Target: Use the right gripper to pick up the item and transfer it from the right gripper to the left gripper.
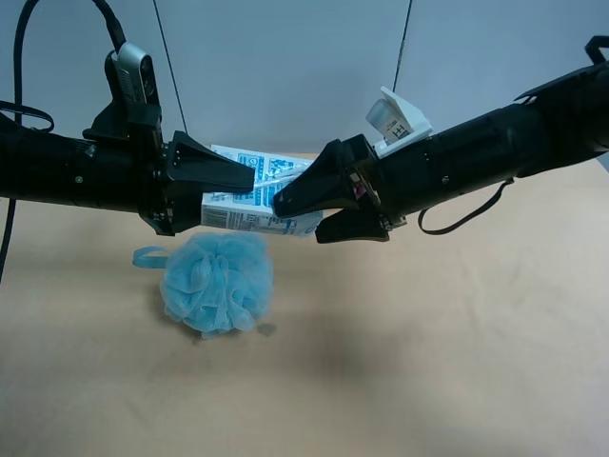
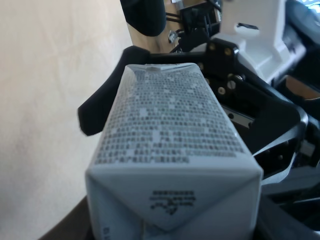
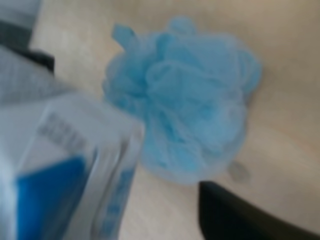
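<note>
Left hand [image 1: 226,200] clamps drink carton [image 1: 243,214] mid-air. Right hand [image 1: 297,221] spread open, fingers [image 1: 306,186] flanking carton. Best: back right hand straight out, no sideways brush.

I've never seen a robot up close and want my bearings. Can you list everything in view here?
carton: one, white and blue, held in the air by the left claw
sponge: one, light blue, on the table roughly beneath the carton
table: one, tan, under everything
wall: one, grey, behind the table
cables: a few, black, hanging before the wall
left claw: one, black, shut on the carton
right claw: one, black, open, fingers either side of the carton's other end
</note>
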`<state>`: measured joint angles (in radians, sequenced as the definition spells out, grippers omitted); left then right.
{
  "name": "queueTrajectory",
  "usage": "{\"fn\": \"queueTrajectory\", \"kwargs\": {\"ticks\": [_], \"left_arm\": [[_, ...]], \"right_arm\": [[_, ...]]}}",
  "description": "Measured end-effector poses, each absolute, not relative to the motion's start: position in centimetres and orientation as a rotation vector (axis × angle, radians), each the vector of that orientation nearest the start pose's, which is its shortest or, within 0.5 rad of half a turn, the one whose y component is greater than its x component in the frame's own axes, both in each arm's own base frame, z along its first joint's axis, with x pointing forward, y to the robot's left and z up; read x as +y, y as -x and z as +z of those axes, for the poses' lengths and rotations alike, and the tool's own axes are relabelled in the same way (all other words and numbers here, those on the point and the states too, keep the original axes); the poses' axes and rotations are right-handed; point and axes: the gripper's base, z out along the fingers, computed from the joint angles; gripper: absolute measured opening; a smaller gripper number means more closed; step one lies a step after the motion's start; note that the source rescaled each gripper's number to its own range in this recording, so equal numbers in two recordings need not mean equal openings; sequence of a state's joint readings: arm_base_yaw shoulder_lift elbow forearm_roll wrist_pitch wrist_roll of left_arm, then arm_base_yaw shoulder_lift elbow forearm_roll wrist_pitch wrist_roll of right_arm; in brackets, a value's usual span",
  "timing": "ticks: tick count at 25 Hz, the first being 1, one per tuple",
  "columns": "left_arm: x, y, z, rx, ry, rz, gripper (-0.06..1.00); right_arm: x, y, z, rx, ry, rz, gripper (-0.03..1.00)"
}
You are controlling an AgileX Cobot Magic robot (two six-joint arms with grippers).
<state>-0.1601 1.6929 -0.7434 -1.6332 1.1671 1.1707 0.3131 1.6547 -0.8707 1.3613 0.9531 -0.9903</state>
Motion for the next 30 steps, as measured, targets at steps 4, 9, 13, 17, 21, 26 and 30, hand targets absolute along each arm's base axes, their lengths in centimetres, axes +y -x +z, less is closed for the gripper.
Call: {"fn": "queueTrajectory", "kwargs": {"ticks": [4,9,13,17,21,26,30], "left_arm": [[-12.7,-26.3,19.8,2.278,-0.208,-1.692,0.01],[-12.7,-26.4,19.9,2.267,-0.188,-1.698,0.01],[-12.7,-26.6,20.1,2.243,-0.152,-1.716,0.01],[-12.7,-26.6,20.2,2.239,-0.151,-1.718,0.01],[-12.7,-26.5,20.4,2.233,-0.157,-1.717,0.01],[-12.7,-26.5,20.4,2.229,-0.168,-1.712,0.01],[-12.9,-27.2,21.2,2.216,-0.259,-1.678,0.01]], "right_arm": [[15.4,-25.5,22.2,2.476,0.582,1.232,0.74],[14.3,-24.9,23.6,2.487,0.608,1.042,0.74],[13.3,-24.4,24.2,2.517,0.635,0.889,0.74],[12.3,-23.7,25.5,2.513,0.635,0.757,0.74],[11.2,-22.6,27.3,2.479,0.639,0.621,0.74],[9.2,-20.3,30.3,2.419,0.567,0.448,0.74],[7.2,-17.1,32.9,2.362,0.517,0.33,0.74]]}}
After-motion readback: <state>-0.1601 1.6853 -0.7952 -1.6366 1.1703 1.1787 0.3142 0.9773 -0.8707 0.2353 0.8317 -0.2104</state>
